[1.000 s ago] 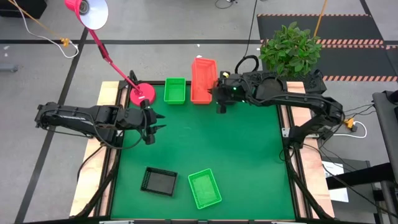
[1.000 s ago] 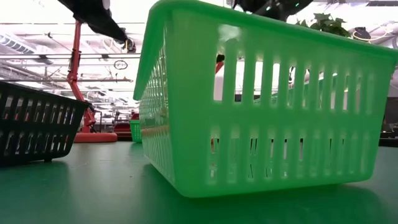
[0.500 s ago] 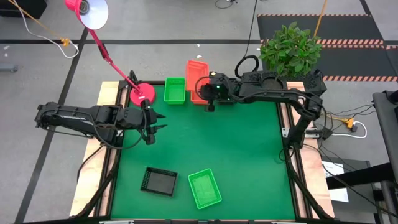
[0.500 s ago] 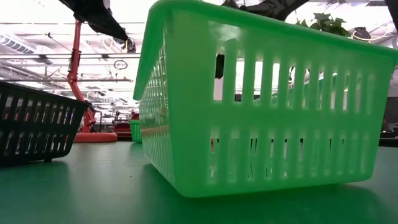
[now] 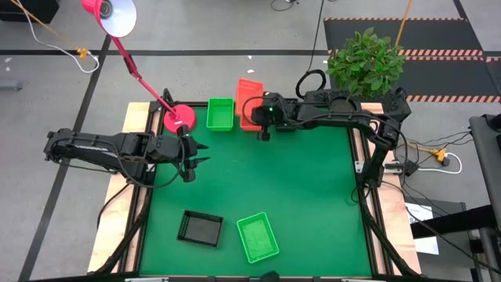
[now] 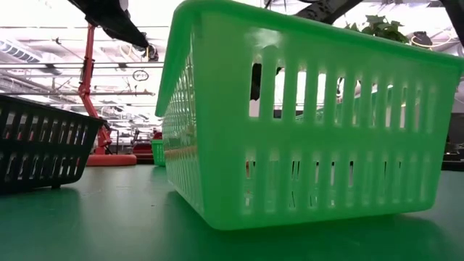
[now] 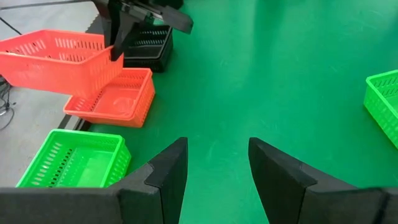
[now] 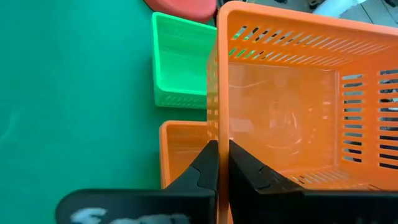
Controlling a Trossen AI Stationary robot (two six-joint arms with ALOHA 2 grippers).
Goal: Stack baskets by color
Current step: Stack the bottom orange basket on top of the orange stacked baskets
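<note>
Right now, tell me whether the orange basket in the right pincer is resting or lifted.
Lifted: the orange basket hangs tilted above another orange basket, wall pinched by the right pincer.

The right gripper (image 8: pixel 222 163) pinches an orange basket's (image 8: pixel 292 106) rim. Below lies another orange basket (image 8: pixel 180 149), beside a green one (image 8: pixel 180 62).

No readable text, label or number shows anywhere.

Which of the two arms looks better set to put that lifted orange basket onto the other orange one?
Probably the right. The right gripper is shut on the lifted orange basket, just above the orange basket on the table. The left gripper is open and empty, farther off.
</note>
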